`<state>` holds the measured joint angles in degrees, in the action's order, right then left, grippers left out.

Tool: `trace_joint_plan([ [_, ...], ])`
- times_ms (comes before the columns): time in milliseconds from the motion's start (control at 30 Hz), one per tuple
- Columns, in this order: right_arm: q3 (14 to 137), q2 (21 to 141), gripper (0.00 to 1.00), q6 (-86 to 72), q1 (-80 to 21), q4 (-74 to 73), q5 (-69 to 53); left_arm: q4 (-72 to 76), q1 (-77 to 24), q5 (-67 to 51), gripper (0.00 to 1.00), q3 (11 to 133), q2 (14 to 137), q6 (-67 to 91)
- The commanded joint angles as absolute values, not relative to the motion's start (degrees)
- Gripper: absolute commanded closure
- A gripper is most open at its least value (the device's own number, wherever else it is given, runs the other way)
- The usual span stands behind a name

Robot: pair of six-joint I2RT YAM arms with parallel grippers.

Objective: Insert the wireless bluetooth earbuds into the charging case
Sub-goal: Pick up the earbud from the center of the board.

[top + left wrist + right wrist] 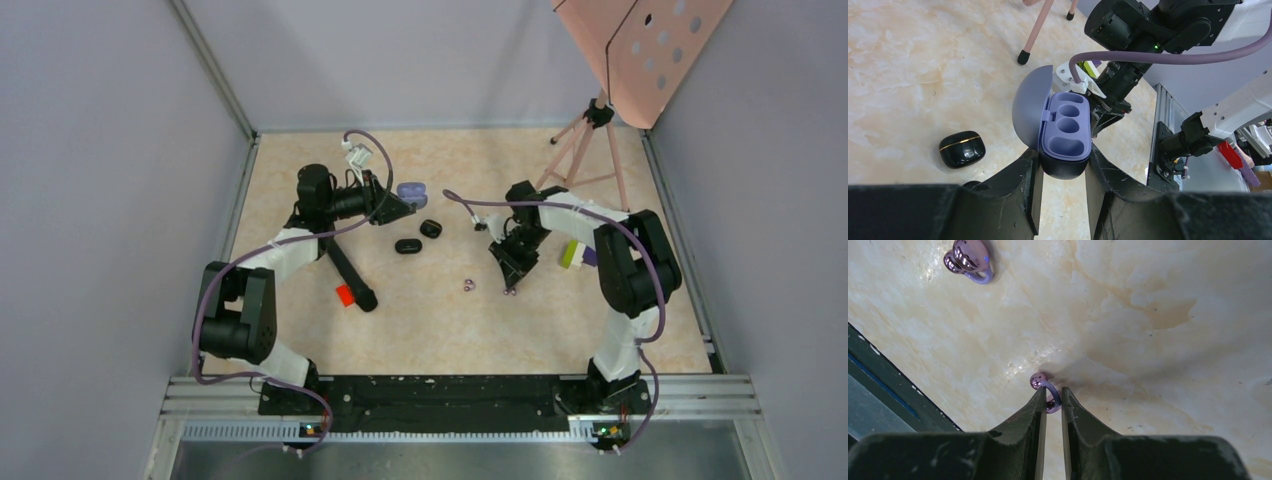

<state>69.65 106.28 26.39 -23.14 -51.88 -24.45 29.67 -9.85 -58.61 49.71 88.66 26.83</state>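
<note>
My left gripper [398, 203] is shut on the base of an open pale purple charging case [1066, 131], whose lid [1029, 107] stands open to the left and whose wells are empty. The case also shows in the top view [411, 191]. My right gripper [1051, 393] is down at the table, its fingertips pinched on a shiny purple earbud [1046, 388]. A second purple earbud [969, 257] lies loose on the table beyond it. In the top view the two buds [469, 286] [510, 290] lie near the table's middle, with my right gripper [508, 281] on the right one.
Two shut black cases [431, 228] [408, 246] lie between the arms; one shows in the left wrist view [962, 148]. A long black flashlight or microphone with a red piece [350, 280] lies left of centre. Green and purple blocks [575, 254] sit by the right arm. A pink tripod [585, 150] stands at the back right.
</note>
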Motion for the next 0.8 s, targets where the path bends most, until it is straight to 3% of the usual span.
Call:
trace_joint_plan([
  [0,69.1,103.7,0.85,28.1,-23.5,-51.0,-25.2,30.9,-9.6,-58.5,1.00,51.5,88.1,25.6],
  [267,70.2,102.0,1.00,28.0,-23.5,-50.7,-24.7,30.4,-9.6,-58.6,1.00,51.6,88.1,25.2],
  [533,74.9,91.1,1.00,30.7,-23.5,-51.2,-26.4,32.3,-9.6,-60.9,1.00,52.3,88.9,26.0],
  [767,82.4,79.7,1.00,29.5,-23.8,-41.0,-39.3,37.7,-10.6,-67.8,1.00,54.6,90.2,26.2],
])
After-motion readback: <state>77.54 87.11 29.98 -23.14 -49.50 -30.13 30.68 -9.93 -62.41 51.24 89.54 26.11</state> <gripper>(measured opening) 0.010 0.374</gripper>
